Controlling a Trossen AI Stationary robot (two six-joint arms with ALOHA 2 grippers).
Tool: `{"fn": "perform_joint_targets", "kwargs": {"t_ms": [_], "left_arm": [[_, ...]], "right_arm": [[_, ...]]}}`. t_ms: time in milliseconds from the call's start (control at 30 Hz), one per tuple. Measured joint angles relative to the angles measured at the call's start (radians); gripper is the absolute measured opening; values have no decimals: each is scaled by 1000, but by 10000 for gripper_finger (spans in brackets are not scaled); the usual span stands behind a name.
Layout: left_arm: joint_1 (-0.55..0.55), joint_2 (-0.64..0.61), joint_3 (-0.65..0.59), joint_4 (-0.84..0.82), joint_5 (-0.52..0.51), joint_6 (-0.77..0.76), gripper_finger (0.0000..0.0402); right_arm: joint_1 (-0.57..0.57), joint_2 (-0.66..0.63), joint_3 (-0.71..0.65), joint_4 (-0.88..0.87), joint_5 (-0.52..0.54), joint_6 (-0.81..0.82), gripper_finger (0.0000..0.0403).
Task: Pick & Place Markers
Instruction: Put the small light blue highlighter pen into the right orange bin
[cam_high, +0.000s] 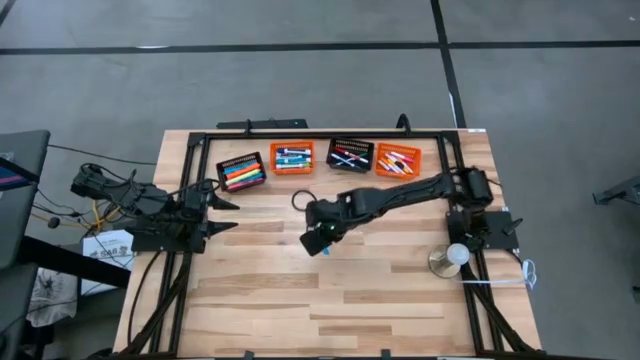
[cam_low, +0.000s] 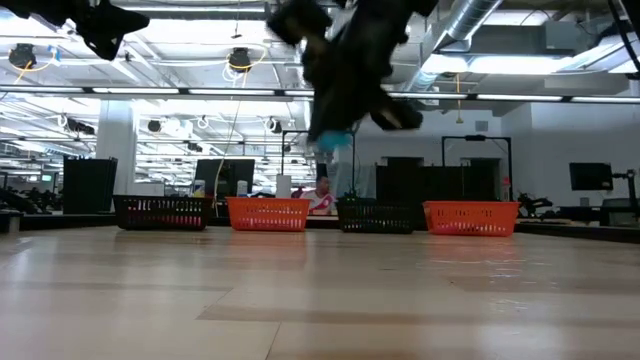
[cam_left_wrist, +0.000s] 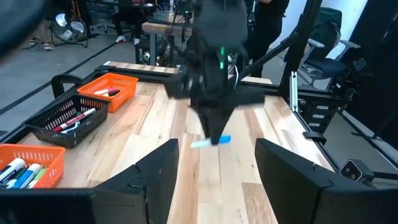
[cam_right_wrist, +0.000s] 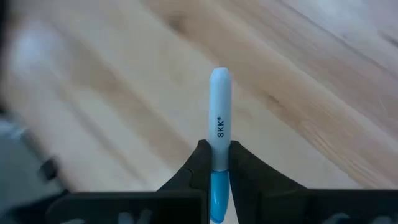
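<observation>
My right gripper (cam_high: 318, 243) hangs over the middle of the table, shut on a pale blue marker (cam_right_wrist: 219, 118) with a darker blue end; the marker also shows in the low view (cam_low: 333, 140) and the left wrist view (cam_left_wrist: 211, 142). Other markers lie in a row of baskets at the far edge: black (cam_high: 241, 171), orange (cam_high: 292, 158), black (cam_high: 350, 154), orange (cam_high: 398, 160). My left gripper (cam_high: 228, 215) waits open at the table's left, pointing toward the right gripper. My right gripper pinches the marker between its two fingertips, where the pale barrel meets the darker blue end (cam_right_wrist: 219, 163). The fingers slant down from above. The pale barrel sticks out past the fingertips, and the marker is lifted clear of the table.
A black metal frame (cam_high: 200, 140) runs along the table's far and side edges. A small round white lamp-like object (cam_high: 457, 256) stands near the right edge. Bare wood (cam_high: 330, 310) fills the near half of the table.
</observation>
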Motion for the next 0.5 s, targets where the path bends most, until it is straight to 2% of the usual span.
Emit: {"fn": "perform_joint_targets", "kwargs": {"t_ms": [167, 267, 400, 500], "left_arm": [[0, 3, -1, -37, 7, 7, 213], [0, -2, -20, -37, 8, -2, 213], [0, -3, -52, -34, 8, -38, 213], [0, -2, -66, -33, 8, -47, 213]], "right_arm": [[-37, -106, 0, 29, -103, -167, 21], [-62, -171, 0, 114, -214, -278, 27], [-81, -249, 1, 321, -370, -360, 26], [-84, -294, 2, 470, -437, -390, 22]]}}
